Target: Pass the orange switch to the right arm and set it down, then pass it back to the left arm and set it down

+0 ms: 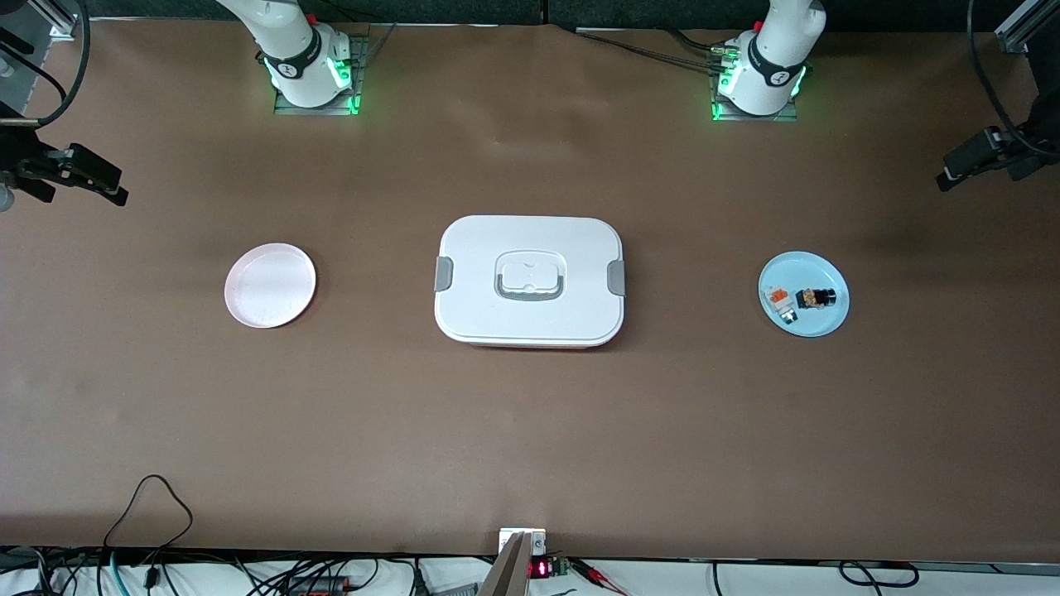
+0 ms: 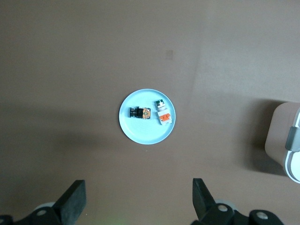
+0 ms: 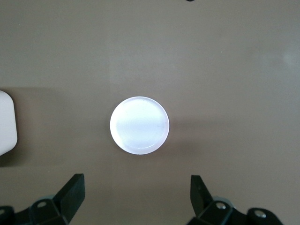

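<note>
1. The orange switch (image 1: 816,297) lay on the blue plate (image 1: 816,269) beside a black-and-tan piece (image 1: 779,303), toward the left arm's end of the table.
2. The box (image 1: 530,280) sat mid-table; the pink plate (image 1: 270,285) was bare.
3. The left gripper (image 2: 139,197), fingers spread, hung high over the blue plate; the right gripper (image 3: 138,193), likewise spread, over the pink plate.

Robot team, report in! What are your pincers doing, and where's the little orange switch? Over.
Left pincer open, high over blue plate. Right pincer open, over pink plate. Orange switch on blue plate, untouched. White box mid-table between plates.
</note>
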### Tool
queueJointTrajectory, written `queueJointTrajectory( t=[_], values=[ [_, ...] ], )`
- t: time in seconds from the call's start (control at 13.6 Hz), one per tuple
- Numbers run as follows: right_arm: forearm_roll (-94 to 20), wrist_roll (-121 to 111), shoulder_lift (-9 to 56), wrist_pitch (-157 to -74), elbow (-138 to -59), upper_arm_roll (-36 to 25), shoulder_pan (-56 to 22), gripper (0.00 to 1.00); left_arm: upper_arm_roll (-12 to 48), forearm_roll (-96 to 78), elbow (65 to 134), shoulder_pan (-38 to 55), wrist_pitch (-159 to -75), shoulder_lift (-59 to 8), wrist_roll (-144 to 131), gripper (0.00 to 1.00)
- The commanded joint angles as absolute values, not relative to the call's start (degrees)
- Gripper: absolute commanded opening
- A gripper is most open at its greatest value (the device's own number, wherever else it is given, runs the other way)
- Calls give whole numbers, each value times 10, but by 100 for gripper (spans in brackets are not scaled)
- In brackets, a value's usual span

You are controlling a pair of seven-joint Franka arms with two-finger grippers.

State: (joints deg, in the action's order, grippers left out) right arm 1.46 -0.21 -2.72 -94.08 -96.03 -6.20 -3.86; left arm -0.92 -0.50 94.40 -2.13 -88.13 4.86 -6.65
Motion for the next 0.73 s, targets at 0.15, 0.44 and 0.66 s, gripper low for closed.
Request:
queueJointTrajectory(
  t=[0.15, 0.44, 0.66],
  values=[
    [9, -10, -29, -929, -952, -62, -36, 100, 6, -11, 923, -33, -864, 36, -71, 100],
    [9, -10, -30, -928, -952, -62, -36, 100, 5, -11, 918, -33, -863, 33, -80, 100],
    [9, -11, -30, -927, -952, -62, -36, 100, 5, -11, 918, -31, -862, 33, -76, 100]
  ],
)
